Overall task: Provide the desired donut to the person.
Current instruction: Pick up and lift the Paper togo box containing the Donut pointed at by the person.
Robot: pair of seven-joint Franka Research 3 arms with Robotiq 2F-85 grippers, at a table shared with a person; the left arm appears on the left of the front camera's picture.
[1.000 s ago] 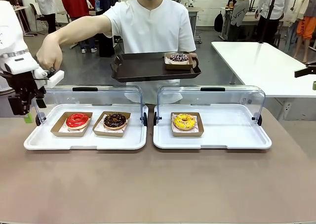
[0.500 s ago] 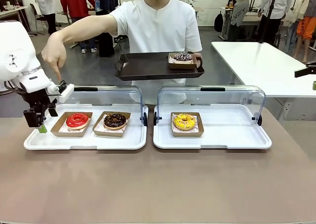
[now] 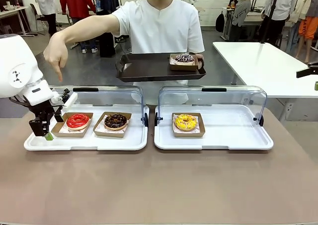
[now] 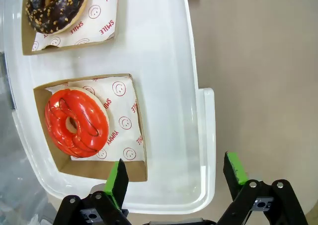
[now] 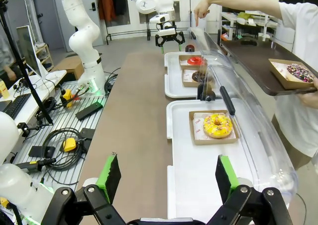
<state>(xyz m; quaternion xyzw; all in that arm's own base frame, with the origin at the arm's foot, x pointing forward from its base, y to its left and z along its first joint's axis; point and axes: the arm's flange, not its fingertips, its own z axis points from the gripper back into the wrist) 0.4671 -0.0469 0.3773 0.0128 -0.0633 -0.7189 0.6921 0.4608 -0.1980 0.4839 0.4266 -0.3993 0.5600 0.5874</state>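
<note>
A red-glazed donut sits in a cardboard tray at the left end of the left white tray. The person's hand points down above it. My left gripper hangs open low over that tray's left rim, just beside the red donut's box, holding nothing. A chocolate donut lies next to the red one. A yellow donut lies in the right white tray. The person holds a dark brown tray with a sprinkled donut. My right gripper is open and holds nothing.
Both white trays have clear hinged lids standing open at their far side. The brown table is bare in front of the trays. A white table stands at the back right, with bystanders farther off.
My left gripper has come down and to the right, to the left end of the left tray. The person's pointing hand stayed over the red donut.
</note>
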